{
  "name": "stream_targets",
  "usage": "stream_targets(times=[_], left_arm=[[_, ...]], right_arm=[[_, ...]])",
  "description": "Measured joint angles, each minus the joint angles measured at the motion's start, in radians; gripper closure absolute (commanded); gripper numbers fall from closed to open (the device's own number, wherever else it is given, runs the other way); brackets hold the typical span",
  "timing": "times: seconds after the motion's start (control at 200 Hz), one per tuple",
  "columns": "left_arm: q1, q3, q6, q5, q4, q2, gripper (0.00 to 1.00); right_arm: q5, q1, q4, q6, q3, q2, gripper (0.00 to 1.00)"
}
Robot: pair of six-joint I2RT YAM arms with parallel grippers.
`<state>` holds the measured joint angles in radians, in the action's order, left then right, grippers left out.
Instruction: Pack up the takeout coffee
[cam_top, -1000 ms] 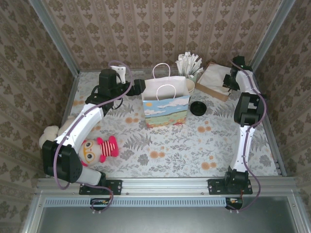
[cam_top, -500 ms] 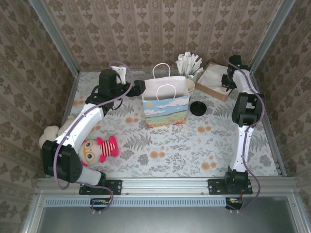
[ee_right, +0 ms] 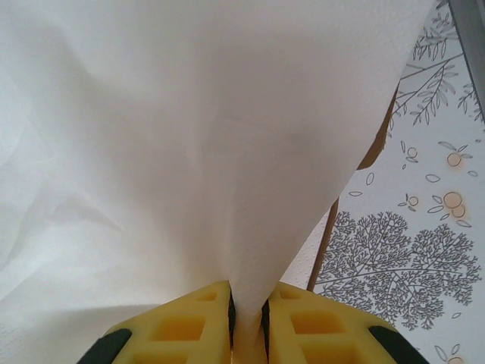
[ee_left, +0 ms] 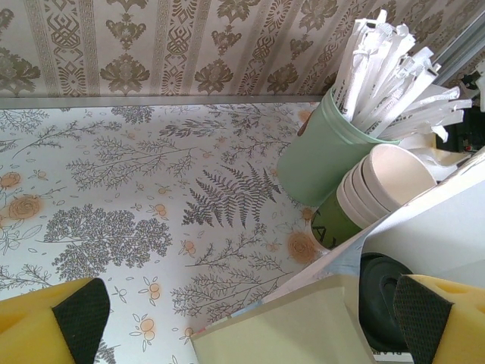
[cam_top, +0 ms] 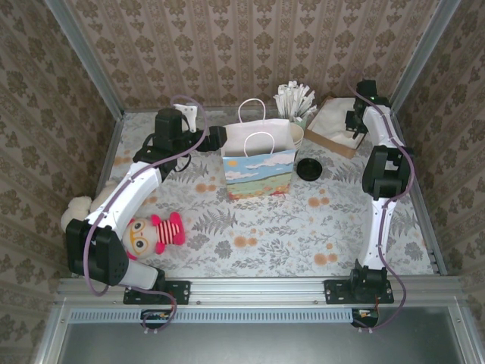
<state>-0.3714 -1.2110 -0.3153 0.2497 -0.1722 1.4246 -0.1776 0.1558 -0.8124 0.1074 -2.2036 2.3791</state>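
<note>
**Two grippers at the far side, the coffee outside the bag**

Read the table from above as a dial, with twelve at the far wall and six at the arm bases. At about nine o'clock, against the left rail, lies a white plush toy (cam_top: 76, 208). Near it, at about eight, lies a red-and-pink doll (cam_top: 155, 231) with big round eyes. The left arm (cam_top: 129, 193) runs from its base past both toys toward eleven o'clock. There the left gripper (cam_top: 216, 137) sits just beside the left side of the gift bag (cam_top: 258, 163). In the left wrist view its yellow fingers (ee_left: 45, 330) sit at opposite bottom corners, so the jaws are wide apart with nothing between the pads.

The gift bag stands upright a little toward twelve from the middle. Its mouth is open, its white handles are up, and its landscape print faces six. At the bag's far right corner, at about one o'clock, stands a stack of lidless green cups (cam_top: 298, 134) with cream insides. Just beside the stack, toward the wall, is a green cup (cam_top: 297, 114) full of white paper-wrapped sticks.

The takeout coffee (cam_top: 309, 168) stands on the table with its black lid on top. It is at the bag's three o'clock, just beside the bag and outside it.

Between one and two o'clock lies a brown tray (cam_top: 333, 144) of white napkins. The right arm (cam_top: 383, 174) reaches along the right rail to it, and the right gripper (cam_top: 353, 127) is over the tray. In the right wrist view the jaws are pressed together on a napkin (ee_right: 189, 136), and the sheet fans out from the pinch.
</note>
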Motion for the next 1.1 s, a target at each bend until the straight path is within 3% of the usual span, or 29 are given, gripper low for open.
stream_targets(times=[0.065, 0.14, 0.18, 0.475, 0.74, 0.94, 1.1], left_arm=[[0.0, 0.0, 0.003, 0.0, 0.0, 0.0, 0.0], [0.0, 0.0, 0.006, 0.0, 0.0, 0.0, 0.0], [0.0, 0.0, 0.006, 0.0, 0.0, 0.0, 0.0], [0.0, 0.0, 0.017, 0.0, 0.0, 0.0, 0.0], [0.0, 0.002, 0.018, 0.0, 0.001, -0.002, 0.0], [0.015, 0.008, 0.041, 0.0, 0.002, -0.04, 0.0], [0.039, 0.024, 0.061, 0.001, 0.039, -0.097, 0.0]], right_arm=[[0.0, -0.002, 0.0, -0.001, 0.0, -0.002, 0.81], [0.0, -0.003, 0.0, -0.003, 0.0, -0.002, 0.68], [-0.002, -0.003, -0.001, -0.002, 0.0, -0.002, 0.66], [-0.003, -0.004, -0.003, -0.004, 0.002, -0.002, 1.0], [0.008, -0.004, 0.008, 0.003, 0.056, -0.027, 1.0], [0.035, -0.006, 0.092, 0.02, 0.23, -0.203, 1.0], [0.056, -0.009, 0.169, 0.019, 0.26, -0.34, 1.0]])
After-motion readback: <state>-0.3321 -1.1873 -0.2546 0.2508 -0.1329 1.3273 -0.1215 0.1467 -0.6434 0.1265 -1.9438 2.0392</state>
